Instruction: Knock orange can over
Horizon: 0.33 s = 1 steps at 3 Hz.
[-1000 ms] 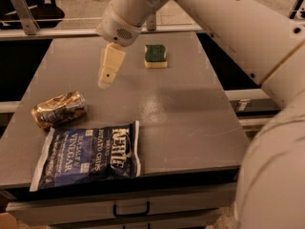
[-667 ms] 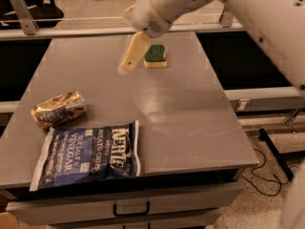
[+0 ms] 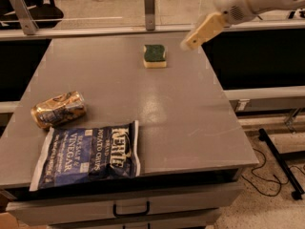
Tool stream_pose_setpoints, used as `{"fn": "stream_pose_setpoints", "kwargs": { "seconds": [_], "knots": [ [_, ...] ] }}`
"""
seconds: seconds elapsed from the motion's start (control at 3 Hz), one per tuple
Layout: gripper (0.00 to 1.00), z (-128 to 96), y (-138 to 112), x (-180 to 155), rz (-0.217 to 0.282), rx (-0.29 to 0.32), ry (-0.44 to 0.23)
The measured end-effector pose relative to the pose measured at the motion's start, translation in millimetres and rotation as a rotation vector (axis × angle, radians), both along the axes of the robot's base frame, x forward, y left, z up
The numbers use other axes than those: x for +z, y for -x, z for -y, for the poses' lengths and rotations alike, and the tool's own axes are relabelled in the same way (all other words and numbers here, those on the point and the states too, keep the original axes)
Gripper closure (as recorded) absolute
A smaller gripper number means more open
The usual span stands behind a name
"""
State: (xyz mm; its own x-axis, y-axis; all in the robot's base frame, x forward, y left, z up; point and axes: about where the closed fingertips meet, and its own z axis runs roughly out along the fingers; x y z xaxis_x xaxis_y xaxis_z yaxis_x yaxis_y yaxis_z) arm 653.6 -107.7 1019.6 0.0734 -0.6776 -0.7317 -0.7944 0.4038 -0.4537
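Note:
The orange can lies on its side near the left edge of the grey table, just above the chip bag. It is shiny orange-gold with pale swirls. My gripper hangs in the air at the upper right, over the table's far right edge, to the right of the sponge and far from the can. Its cream-coloured fingers point down and left.
A blue Kettle salt and vinegar chip bag lies flat at the table's front left. A green and yellow sponge sits at the far middle. A drawer with a handle is under the table front. A metal stand foot is on the floor at right.
My arm and gripper have swung up and to the right, away from the can toward the table's far right edge. The can, bag and sponge have not moved.

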Motion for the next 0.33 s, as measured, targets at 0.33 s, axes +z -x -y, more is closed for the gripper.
{"fn": "stream_pose_setpoints", "kwargs": {
  "seconds": [0.33],
  "knots": [
    [0.00,20.2,-1.3,6.5,0.026,-0.045,-0.009]
  ]
}}
